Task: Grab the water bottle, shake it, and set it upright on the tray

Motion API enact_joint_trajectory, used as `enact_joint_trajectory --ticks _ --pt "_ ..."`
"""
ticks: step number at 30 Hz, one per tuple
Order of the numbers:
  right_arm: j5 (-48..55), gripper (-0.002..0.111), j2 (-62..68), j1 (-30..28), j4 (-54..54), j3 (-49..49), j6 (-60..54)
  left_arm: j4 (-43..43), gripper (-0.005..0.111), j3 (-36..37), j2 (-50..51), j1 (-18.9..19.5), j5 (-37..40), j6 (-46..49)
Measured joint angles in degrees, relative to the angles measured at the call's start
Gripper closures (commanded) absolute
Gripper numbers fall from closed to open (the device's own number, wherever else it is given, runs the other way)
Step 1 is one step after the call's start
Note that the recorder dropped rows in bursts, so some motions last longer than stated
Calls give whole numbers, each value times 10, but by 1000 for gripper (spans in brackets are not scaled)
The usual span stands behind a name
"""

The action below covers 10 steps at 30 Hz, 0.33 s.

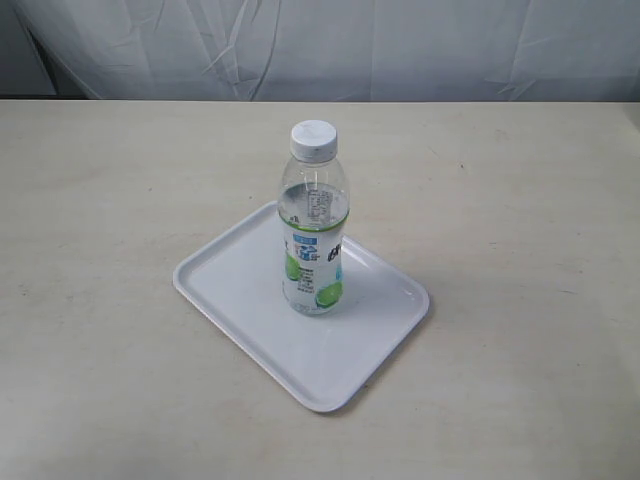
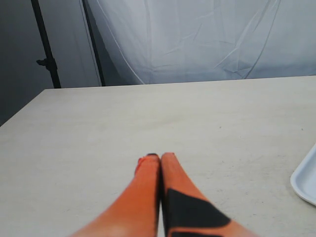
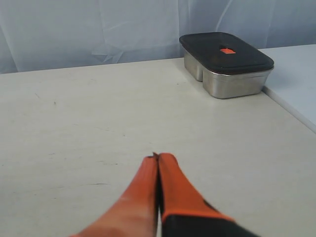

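The water bottle (image 1: 314, 222) stands upright on the white tray (image 1: 240, 300) in the middle of the table, white cap on top and lime label facing the exterior camera. Neither arm shows in the exterior view. My left gripper (image 2: 160, 157) is shut, its orange fingers pressed together over bare table, with a corner of the tray (image 2: 307, 178) at the edge of its view. My right gripper (image 3: 158, 157) is shut too, holding nothing, over bare tabletop. The bottle is out of both wrist views.
A steel lunch box with a dark lid (image 3: 224, 64) sits at the table's far edge in the right wrist view. A white surface (image 3: 298, 84) adjoins the table beside it. A black stand (image 2: 45, 44) and white curtain lie behind the table.
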Motion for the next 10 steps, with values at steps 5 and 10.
enact_joint_trajectory --ticks 5,10 --pt "0 109 0 0 2 0 0 0 107 0 0 0 0 0" --pt "0 109 0 0 2 0 0 0 107 0 0 0 0 0"
